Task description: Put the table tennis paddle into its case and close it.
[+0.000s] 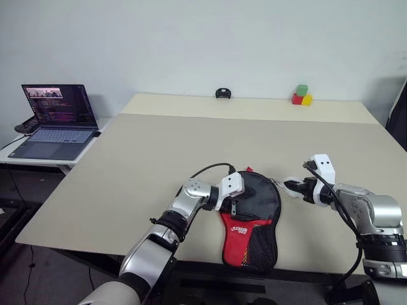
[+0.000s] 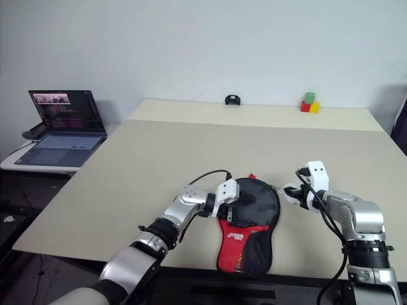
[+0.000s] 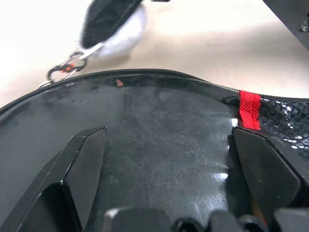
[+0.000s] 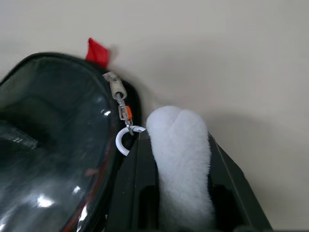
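Pinching a white fluffy pom-pom (image 4: 181, 159) clipped to the zipper pull (image 4: 117, 91), my right end effector (image 1: 295, 187) sits just right of the case (image 1: 254, 219); my left end effector (image 1: 235, 202), spread wide, rests on it near the table's (image 1: 127, 165) front edge, long axis toward me

the left gripper (image 2: 236, 204) rests on the case (image 2: 249, 225) near the right gripper (image 2: 294, 192).

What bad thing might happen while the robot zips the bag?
The right gripper pinches only the white fluffy pull clipped to the zipper, so it may slip off. The case sits near the table edge, and the open left gripper merely rests on it, so tugging might drag it.
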